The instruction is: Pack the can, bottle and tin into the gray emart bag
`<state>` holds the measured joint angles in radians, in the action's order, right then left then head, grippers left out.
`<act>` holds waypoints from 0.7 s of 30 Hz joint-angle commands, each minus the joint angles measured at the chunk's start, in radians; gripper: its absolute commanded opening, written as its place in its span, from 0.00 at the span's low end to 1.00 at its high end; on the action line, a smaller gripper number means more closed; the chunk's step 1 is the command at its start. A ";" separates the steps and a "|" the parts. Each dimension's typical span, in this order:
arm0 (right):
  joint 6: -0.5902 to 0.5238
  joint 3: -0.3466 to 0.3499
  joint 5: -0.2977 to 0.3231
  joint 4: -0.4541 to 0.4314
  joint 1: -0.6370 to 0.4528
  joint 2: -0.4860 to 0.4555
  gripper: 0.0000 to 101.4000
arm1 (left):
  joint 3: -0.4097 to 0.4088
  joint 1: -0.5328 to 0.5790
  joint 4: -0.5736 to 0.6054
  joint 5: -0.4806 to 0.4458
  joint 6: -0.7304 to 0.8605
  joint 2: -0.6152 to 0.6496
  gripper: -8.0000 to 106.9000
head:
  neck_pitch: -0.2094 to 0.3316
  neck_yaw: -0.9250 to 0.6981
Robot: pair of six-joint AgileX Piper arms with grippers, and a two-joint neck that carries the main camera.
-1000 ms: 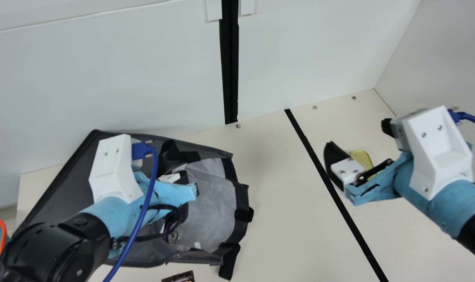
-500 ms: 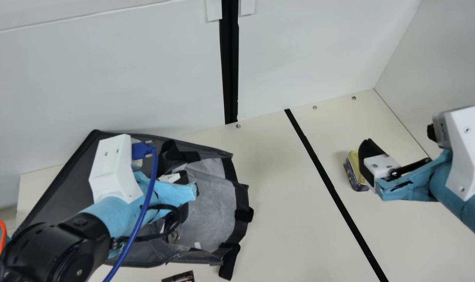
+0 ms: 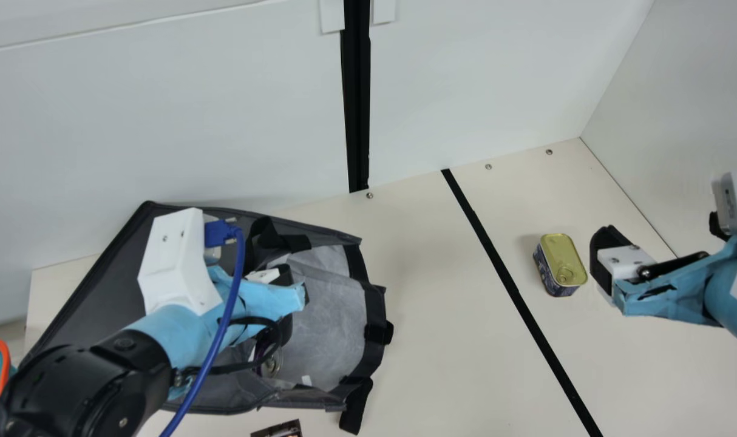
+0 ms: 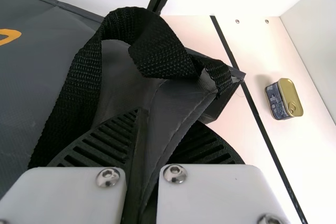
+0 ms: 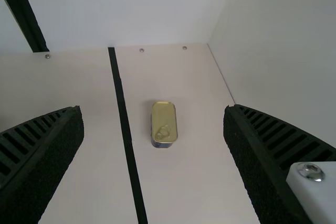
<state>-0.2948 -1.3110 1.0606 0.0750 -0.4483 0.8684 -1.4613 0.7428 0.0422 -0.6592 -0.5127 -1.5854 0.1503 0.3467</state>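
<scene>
Tin (image 3: 560,267) sits on the tabletop (image 3: 441,352), gold lid facing up and ring pull toward its 5 o'clock end, just past 3 o'clock from the middle of the main view. Its side is dark and patterned. Just beside it, at 3 o'clock and apart from it, hangs the right tool (image 3: 604,260), its two ribbed fingers spread wide with nothing between them. At about 9 o'clock from the tin, well apart, the gray bag (image 3: 335,328) lies with its pale lining showing. Over it, the left tool (image 3: 277,279) is pinching a fold of the bag's dark fabric between its fingers, and a black handle (image 4: 157,59) loops up close by. A can (image 3: 271,364), round metal end showing, lies inside the bag at 6 o'clock from the left tool, partly hidden by a black cable. Between bag and tin, a black stripe (image 3: 514,291) runs from 11 to 5 o'clock. Part of a dark printed thing (image 3: 278,430) shows at 5 o'clock from the bag; an orange-rimmed teal basket (image 3: 5,358) peeks in between 8 and 9 o'clock from it.
</scene>
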 commanded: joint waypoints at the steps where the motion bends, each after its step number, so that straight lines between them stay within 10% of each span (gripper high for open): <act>1: 0.016 -0.015 0.025 -0.023 0.005 0.002 0.90 | 0.000 0.000 0.000 0.000 0.000 0.000 0.16 | 0.024 0.002; 21: 0.111 -0.033 0.159 -0.152 0.053 0.002 0.90 | 0.000 0.000 0.000 0.000 0.000 0.000 0.16 | 0.024 0.002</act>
<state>-0.1832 -1.3488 1.2224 -0.0774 -0.3929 0.8721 -1.4613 0.7428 0.0422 -0.6592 -0.5127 -1.5854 0.1519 0.3482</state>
